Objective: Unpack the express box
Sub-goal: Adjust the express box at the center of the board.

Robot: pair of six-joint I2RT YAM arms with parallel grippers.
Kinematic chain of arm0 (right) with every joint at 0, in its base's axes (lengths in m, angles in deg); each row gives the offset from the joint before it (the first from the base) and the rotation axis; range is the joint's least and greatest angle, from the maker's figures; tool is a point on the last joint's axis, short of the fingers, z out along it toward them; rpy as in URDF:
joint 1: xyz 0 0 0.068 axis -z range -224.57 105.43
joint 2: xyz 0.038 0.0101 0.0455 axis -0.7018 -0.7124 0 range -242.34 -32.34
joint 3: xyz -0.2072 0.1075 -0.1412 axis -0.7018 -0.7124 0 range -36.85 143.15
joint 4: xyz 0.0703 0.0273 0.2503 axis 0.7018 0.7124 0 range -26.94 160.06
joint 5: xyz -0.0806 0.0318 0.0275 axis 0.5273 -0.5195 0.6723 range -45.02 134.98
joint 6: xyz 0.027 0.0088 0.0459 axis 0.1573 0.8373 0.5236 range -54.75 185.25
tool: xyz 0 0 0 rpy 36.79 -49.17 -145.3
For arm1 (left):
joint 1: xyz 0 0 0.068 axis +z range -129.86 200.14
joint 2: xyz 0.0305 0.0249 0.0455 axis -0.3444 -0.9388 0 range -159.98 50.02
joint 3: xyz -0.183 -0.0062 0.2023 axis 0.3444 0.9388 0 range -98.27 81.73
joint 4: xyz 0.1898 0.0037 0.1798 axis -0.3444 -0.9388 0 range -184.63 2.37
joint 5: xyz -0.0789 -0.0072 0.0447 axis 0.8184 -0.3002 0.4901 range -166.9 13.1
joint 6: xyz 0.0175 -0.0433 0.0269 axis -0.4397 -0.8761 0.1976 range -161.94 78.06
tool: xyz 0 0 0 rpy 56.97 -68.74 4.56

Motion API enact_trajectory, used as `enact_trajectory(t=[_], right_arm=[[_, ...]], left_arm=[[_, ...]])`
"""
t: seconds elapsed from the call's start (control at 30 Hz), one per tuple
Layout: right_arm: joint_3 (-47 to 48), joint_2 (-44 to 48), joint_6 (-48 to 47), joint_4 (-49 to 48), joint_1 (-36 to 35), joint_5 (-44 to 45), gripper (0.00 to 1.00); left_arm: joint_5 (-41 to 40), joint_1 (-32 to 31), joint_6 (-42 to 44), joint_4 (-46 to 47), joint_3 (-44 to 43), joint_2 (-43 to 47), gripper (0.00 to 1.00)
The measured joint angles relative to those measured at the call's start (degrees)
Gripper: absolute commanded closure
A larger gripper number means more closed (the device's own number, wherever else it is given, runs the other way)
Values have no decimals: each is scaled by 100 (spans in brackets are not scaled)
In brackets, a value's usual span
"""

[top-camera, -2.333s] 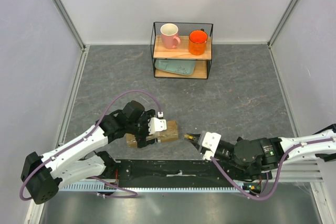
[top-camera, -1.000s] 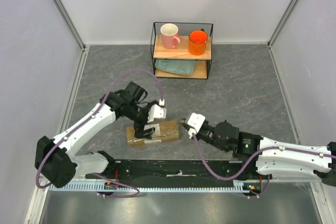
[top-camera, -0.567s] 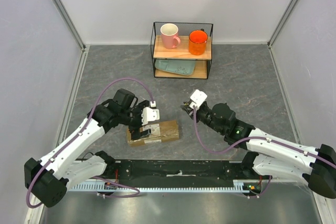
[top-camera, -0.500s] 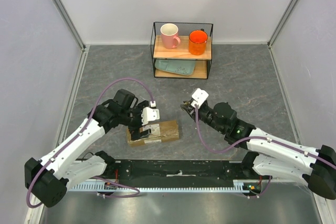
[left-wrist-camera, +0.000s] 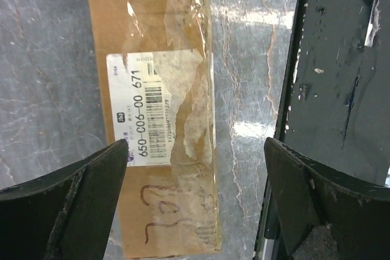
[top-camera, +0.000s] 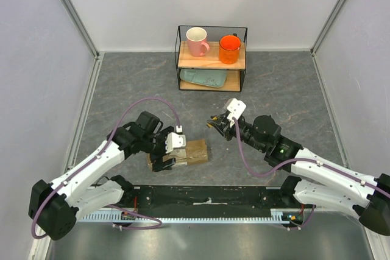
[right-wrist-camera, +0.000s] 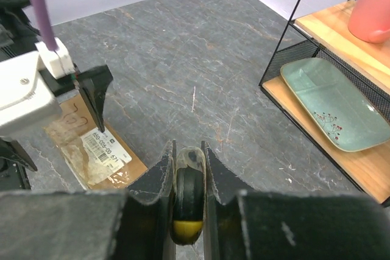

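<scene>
While the grey, stone-veined counter [top-camera: 280, 89] takes up most of the scene, the work sits close to its near edge, left of centre. At the far side stands a black wire rack with two wooden shelves [top-camera: 212, 64], well apart from the job. The express box, a flat rectangular brown cardboard parcel [top-camera: 195, 151], lies flat on the counter, long side running left to right. The left fingers [left-wrist-camera: 91, 193] are spread wide and hang over the box's left half, seemingly raised off it. The right fingers [right-wrist-camera: 159, 181] are narrow, clamped on a slim dark tool with a yellow end [right-wrist-camera: 187, 211], probably a utility knife; whether a blade is out I cannot tell. They hover to the right of the box and farther back, apart from it.

The step looks like steadying the parcel and bringing the cutter to its tape. Done well, the left fingers would pin plain cardboard, clear of the cutting line, before the tool descends. The cut should stay shallow along the seam, since thin card dents and tears.

On the rack, a pale green rectangular tray [right-wrist-camera: 332, 105] lies on the lower board, with a pink mug [top-camera: 197, 41] and an orange mug [top-camera: 230, 49] above. Glossy, wrinkled clear tape [left-wrist-camera: 183, 4] covers the matte card and a white printed label [left-wrist-camera: 159, 106].
</scene>
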Motion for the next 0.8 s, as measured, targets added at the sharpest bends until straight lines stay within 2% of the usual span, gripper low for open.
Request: enact_trajectory(t=[0.57,0.77,0.8], right_arm=[[157,361,-4,544,0,-304,100],[157,667,-35,769,0,-553,100],[157,717,-35,815,0,-612,100]], left_arm=[[-308,-28,28,1187,168,-813,1],[-114,-22,271,1110,20,-1204,1],[-50,-24,352,1062,7,-1209,3]])
